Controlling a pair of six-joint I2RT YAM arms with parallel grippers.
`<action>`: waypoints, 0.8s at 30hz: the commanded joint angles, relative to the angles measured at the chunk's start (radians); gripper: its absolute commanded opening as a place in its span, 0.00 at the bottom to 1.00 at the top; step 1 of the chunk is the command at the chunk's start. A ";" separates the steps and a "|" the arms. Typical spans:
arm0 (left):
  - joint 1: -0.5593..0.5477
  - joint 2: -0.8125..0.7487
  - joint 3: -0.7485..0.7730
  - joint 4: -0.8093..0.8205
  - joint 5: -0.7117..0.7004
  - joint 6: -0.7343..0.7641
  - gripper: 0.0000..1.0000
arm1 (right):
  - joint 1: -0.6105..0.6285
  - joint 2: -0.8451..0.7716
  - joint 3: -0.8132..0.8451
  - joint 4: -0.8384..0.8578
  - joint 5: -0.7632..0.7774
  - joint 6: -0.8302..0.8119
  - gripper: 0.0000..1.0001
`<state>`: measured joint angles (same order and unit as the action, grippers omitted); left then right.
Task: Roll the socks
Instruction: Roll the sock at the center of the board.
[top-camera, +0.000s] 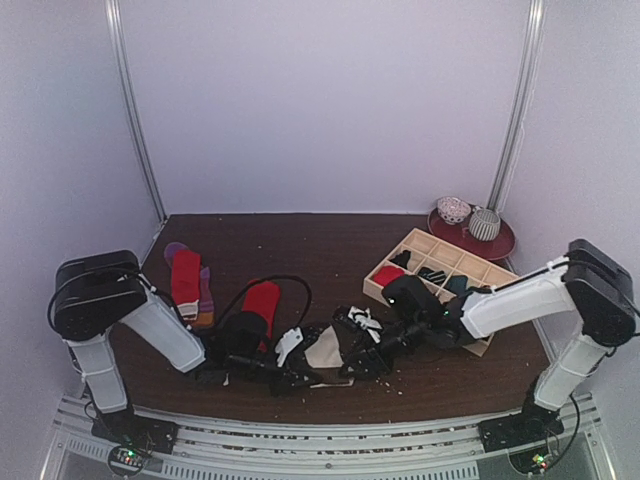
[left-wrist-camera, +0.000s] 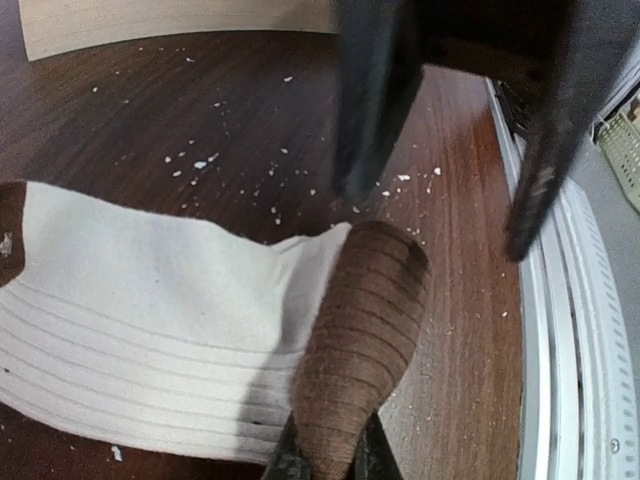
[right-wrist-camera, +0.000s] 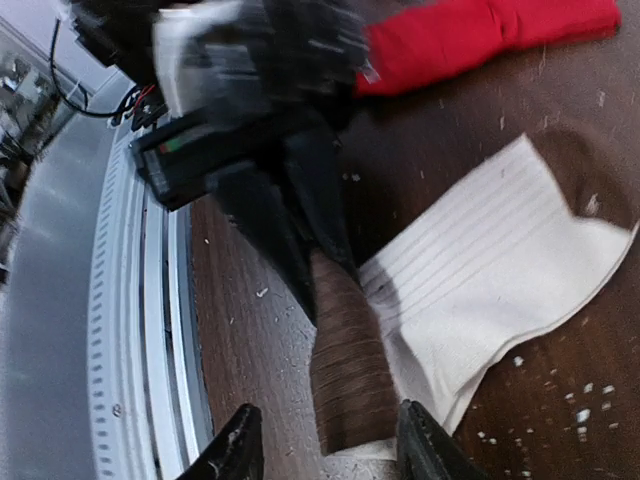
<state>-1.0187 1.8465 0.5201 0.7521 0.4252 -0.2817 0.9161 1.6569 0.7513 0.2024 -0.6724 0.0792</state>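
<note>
Viewed from my remote desk: 4 socks lie on the dark surface (top-camera: 300, 240). 2 are plain red, namely the left red sock (top-camera: 185, 272) and the middle red sock (top-camera: 262, 303). There is also 1 multicoloured sock (top-camera: 177, 251) showing purple and orange, and 1 cream sock (top-camera: 325, 350) with 2 brown patches. 1 wooden grid tray (top-camera: 480, 262) holds 1 red bundle (top-camera: 388, 275) plus dark bundles (top-camera: 432, 272) too small for me to count. 1 red plate (top-camera: 500, 245) carries 2 round objects: 1 patterned round object (top-camera: 453, 210) and 1 grey striped round object (top-camera: 484, 224). 2 arms reach in, the left arm (top-camera: 165, 332) and the right arm (top-camera: 515, 300).
</note>
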 joint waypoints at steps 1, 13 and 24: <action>0.016 0.107 -0.075 -0.158 0.034 -0.141 0.00 | 0.106 -0.157 -0.147 0.215 0.323 -0.344 0.47; 0.025 0.178 -0.095 -0.128 0.104 -0.172 0.00 | 0.305 -0.011 -0.087 0.154 0.676 -0.623 0.47; 0.028 0.200 -0.095 -0.137 0.123 -0.148 0.00 | 0.326 -0.076 -0.143 0.239 0.772 -0.666 0.49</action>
<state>-0.9810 1.9419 0.4778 0.9432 0.5358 -0.4271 1.2396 1.6268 0.6220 0.4129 0.0563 -0.5617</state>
